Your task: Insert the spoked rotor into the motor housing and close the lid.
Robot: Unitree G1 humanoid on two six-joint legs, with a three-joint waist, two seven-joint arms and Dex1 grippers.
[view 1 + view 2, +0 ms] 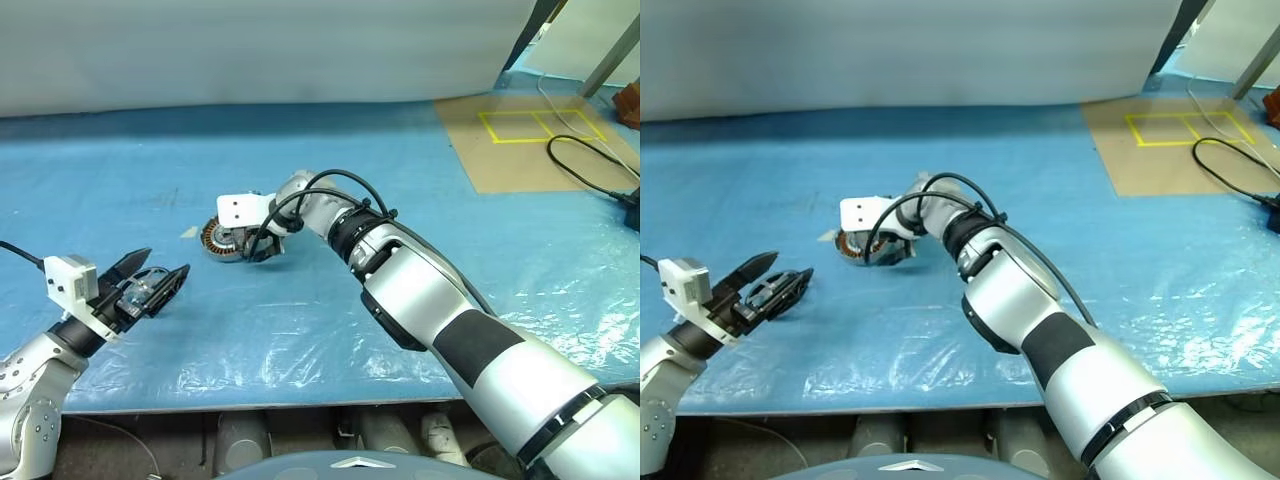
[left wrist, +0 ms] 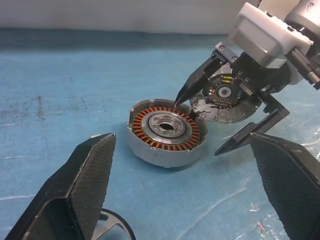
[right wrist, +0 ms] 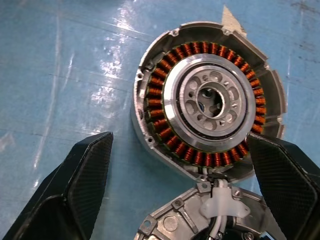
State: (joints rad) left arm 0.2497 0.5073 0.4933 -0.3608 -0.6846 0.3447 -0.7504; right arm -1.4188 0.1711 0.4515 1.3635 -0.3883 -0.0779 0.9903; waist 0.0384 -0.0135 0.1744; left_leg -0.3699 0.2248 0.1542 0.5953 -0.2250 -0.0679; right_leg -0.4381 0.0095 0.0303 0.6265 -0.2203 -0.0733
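Observation:
The motor housing point(image 2: 167, 132) lies flat on the blue table, its copper windings and metal centre facing up. Its lid point(image 2: 227, 95) stands tilted up to its right, black-and-yellow centre showing. My right gripper point(image 1: 255, 245) reaches down over the housing, open, one finger on each side of the lid. My left gripper point(image 1: 168, 260) hovers level at the near left, pointing at the housing, with its fingers point(image 2: 82, 190) wide apart. The spoked rotor point(image 2: 114, 225) sits low near their base, partly hidden behind one finger. I cannot tell whether they touch it.
The table point(image 1: 400, 180) wears a blue plastic sheet, and its front edge runs close below my arms. A brown board with yellow tape squares point(image 1: 530, 140) and a black cable point(image 1: 585, 165) lie at the far right. A pale scrap point(image 1: 190, 232) lies beside the housing.

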